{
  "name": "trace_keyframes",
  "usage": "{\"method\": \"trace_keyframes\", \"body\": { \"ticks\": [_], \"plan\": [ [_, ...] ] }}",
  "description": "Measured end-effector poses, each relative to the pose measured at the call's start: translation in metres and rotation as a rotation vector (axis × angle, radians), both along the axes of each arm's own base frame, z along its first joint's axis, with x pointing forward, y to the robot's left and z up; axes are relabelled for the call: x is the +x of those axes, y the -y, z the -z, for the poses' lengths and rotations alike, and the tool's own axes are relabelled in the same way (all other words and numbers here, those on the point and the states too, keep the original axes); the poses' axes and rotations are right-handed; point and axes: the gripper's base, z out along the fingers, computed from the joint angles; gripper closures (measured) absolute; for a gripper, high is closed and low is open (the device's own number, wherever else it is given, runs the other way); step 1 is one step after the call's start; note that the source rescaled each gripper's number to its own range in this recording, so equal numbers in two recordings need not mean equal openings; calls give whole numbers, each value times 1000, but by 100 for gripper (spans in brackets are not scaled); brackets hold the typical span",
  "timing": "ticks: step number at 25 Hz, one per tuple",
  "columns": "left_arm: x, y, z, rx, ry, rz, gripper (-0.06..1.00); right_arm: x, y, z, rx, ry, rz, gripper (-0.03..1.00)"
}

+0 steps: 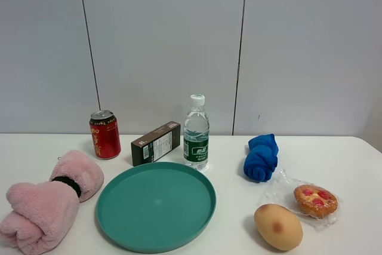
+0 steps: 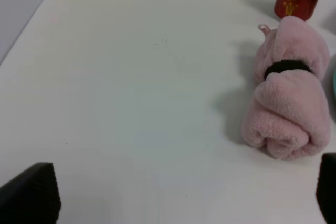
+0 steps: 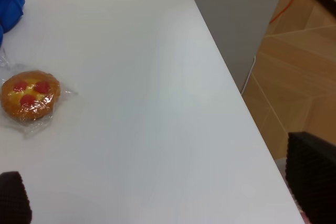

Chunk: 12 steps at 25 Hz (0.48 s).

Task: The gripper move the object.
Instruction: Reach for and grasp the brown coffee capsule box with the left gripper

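The object, a long slim dark brown box (image 1: 156,143) with a white label, lies on the white table (image 1: 352,159) between the red can (image 1: 105,134) and the water bottle (image 1: 196,132), behind the teal plate (image 1: 119,213). Neither gripper shows in the exterior high view. My left gripper (image 2: 178,195) is open and empty over bare table, near the pink towel roll (image 2: 289,93); only its black fingertips (image 2: 31,195) show. My right gripper (image 3: 163,190) is open and empty over the table's right edge, with its fingertips (image 3: 312,174) spread wide. The box is out of both wrist views.
The pink towel roll (image 1: 48,198) lies front left. A blue cloth (image 1: 261,157), a wrapped tart (image 1: 315,200) and a bread roll (image 1: 277,226) lie on the right. The tart (image 3: 29,94) and the wooden floor (image 3: 299,61) beyond the edge show in the right wrist view.
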Motion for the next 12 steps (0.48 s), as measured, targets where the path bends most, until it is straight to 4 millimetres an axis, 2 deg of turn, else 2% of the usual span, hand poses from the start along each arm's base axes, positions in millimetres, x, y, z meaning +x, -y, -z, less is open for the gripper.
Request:
{"method": "trace_keyframes", "body": {
  "ticks": [12],
  "plan": [
    [0, 0, 0, 0, 0, 0, -6, 0, 0, 0, 0, 0, 0, -3]
  ]
}}
